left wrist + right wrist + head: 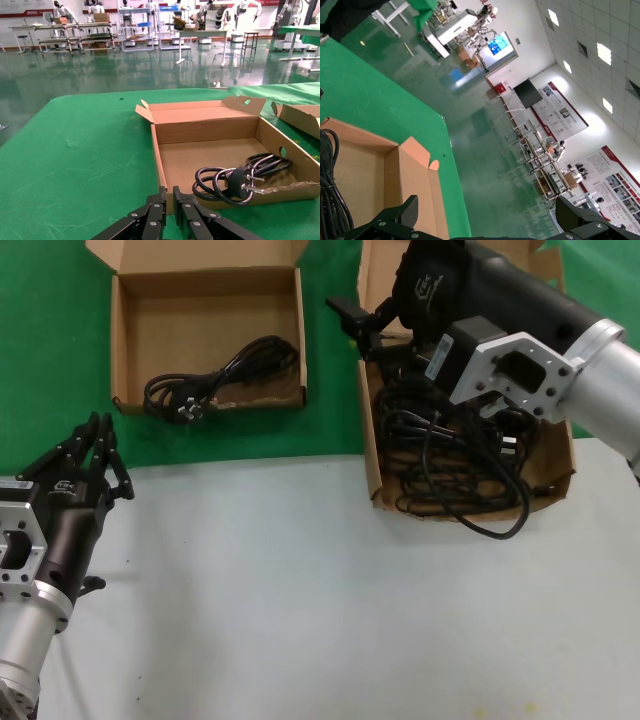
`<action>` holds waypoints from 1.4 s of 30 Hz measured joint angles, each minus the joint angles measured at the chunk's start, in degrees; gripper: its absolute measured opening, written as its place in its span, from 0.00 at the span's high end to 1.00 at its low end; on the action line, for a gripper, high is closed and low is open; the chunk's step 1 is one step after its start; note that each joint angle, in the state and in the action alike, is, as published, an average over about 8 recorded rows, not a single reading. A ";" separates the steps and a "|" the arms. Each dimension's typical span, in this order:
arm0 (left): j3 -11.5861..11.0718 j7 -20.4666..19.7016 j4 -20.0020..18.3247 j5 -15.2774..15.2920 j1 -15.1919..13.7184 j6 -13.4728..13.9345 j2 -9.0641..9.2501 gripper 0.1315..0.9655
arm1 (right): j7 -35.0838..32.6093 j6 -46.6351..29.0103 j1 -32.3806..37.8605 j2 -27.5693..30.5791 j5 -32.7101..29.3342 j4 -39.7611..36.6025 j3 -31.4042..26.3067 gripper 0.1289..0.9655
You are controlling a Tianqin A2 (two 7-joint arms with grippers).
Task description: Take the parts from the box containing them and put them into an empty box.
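The right-hand cardboard box (372,455) holds a tangle of coiled black power cords (435,445). My right gripper (362,332) hovers over that box's far left part, open and empty; in the right wrist view (487,222) its fingertips (407,210) stand wide apart above the box's flap (415,165). The left-hand box (125,350) holds one coiled cord with a plug (215,375), also in the left wrist view (240,182). My left gripper (95,432) is shut and empty, just in front of that box's near left corner (162,187).
A thin black cable (495,525) loops from the tangle over the right box's front edge. Green cloth (60,330) covers the far table; the near surface (300,590) is pale grey. The left box's lid flap (190,252) lies open at the back.
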 joint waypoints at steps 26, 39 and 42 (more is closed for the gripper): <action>-0.13 0.35 0.08 -0.40 0.33 -0.40 -0.01 0.55 | 3.88 7.07 -9.76 -2.11 9.59 -3.15 4.29 0.00; -0.21 0.55 0.13 -0.65 0.54 -0.66 -0.01 0.20 | 6.29 11.47 -15.88 -3.43 15.55 -5.13 6.99 0.00; -0.23 0.60 0.14 -0.71 0.59 -0.72 -0.01 0.20 | 6.85 12.48 -17.28 -3.73 16.93 -5.58 7.60 0.00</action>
